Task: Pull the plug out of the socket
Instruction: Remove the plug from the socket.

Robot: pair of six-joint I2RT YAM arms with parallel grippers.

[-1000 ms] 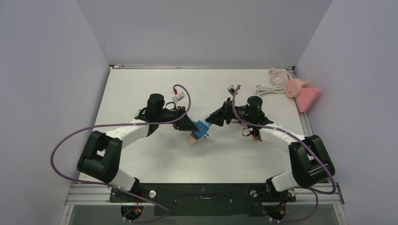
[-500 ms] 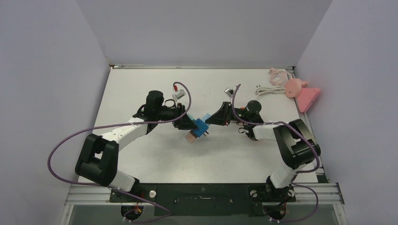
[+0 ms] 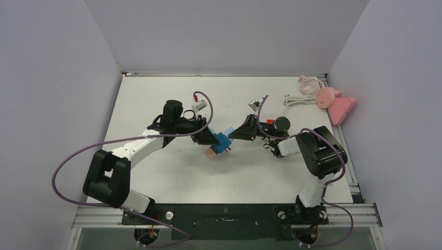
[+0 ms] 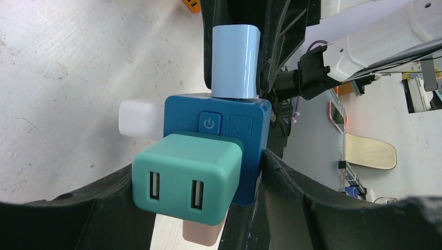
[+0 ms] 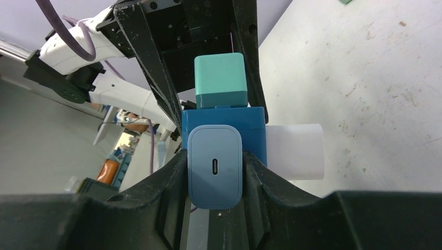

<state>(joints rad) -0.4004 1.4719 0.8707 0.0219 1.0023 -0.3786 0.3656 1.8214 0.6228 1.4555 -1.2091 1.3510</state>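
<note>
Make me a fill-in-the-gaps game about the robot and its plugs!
1. The right gripper is shut on a plug coloured light ___.
2. The teal plug has ___ slots on its face.
3. The left gripper holds the socket, where ___ plugs can be seen.
Missing words: blue, two, four.

We log the left arm (image 3: pixel 136 145) stretched inward and the right arm (image 3: pixel 312 151) folded at the elbow, wrists facing each other. The left gripper (image 3: pixel 213 139) clamps the socket (image 4: pixel 254 156). The right gripper (image 3: pixel 233 134) pinches the plug (image 5: pixel 215 166).
</note>
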